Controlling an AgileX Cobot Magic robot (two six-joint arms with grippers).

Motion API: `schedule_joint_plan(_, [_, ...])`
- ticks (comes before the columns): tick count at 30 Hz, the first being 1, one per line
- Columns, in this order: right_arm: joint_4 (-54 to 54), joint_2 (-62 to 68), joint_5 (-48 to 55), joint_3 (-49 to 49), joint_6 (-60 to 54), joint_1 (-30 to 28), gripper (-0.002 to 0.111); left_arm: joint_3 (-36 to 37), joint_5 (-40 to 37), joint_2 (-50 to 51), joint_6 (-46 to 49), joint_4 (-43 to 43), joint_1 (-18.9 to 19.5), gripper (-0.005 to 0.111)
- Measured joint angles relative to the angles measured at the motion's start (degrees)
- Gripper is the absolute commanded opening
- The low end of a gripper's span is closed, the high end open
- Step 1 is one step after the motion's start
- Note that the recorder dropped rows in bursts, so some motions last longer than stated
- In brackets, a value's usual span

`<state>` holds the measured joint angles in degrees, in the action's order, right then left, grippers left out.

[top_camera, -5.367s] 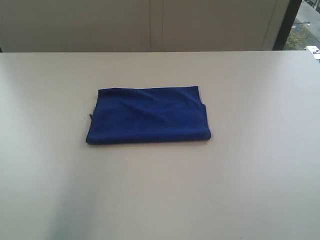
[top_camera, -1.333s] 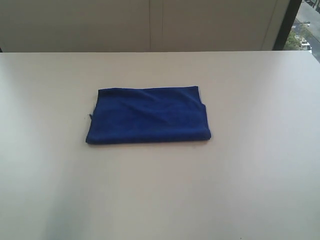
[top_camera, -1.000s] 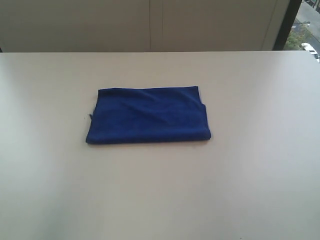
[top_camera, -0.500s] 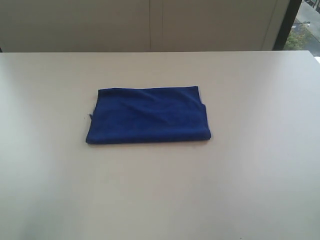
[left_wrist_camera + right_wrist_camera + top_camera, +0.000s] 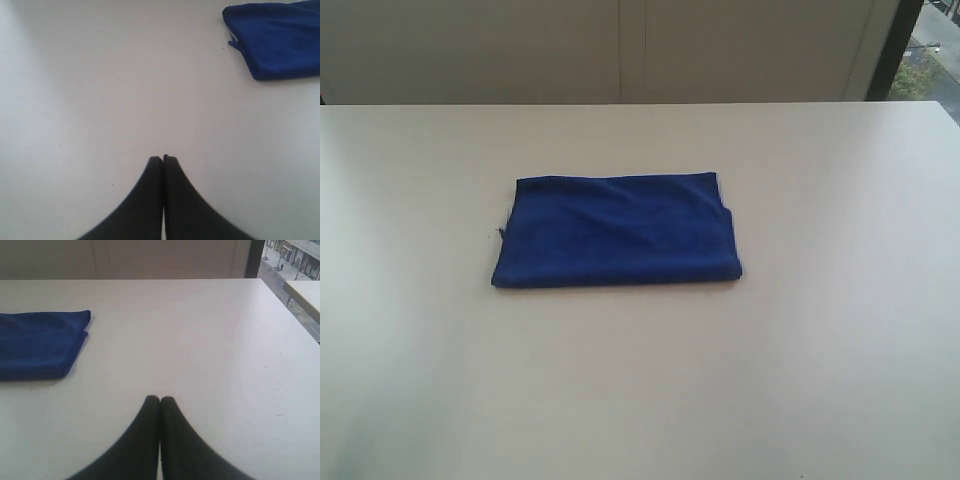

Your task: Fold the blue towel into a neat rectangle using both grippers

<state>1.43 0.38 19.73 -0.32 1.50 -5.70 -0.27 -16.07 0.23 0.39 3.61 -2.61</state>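
Note:
The blue towel (image 5: 617, 231) lies folded as a flat rectangle in the middle of the pale table (image 5: 800, 330), with a thread sticking out at its left edge. Neither arm shows in the exterior view. In the left wrist view my left gripper (image 5: 163, 158) is shut with nothing in it, well away from the towel (image 5: 280, 37). My right gripper (image 5: 160, 398) is likewise shut and empty in the right wrist view, and the towel (image 5: 40, 342) lies apart from it.
Beyond the table's far edge is a beige wall (image 5: 620, 50). A window (image 5: 930, 50) with a dark frame sits at the far right. A second pale table (image 5: 305, 292) shows past the right edge.

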Motion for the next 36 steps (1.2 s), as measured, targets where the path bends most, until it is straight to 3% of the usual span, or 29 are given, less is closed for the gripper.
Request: schedule_joint_plan(36, [0.00,0.00,0.00,0.00,0.00,0.00,0.000,0.00,0.39,0.00,0.95,-0.14,0.00,0.000])
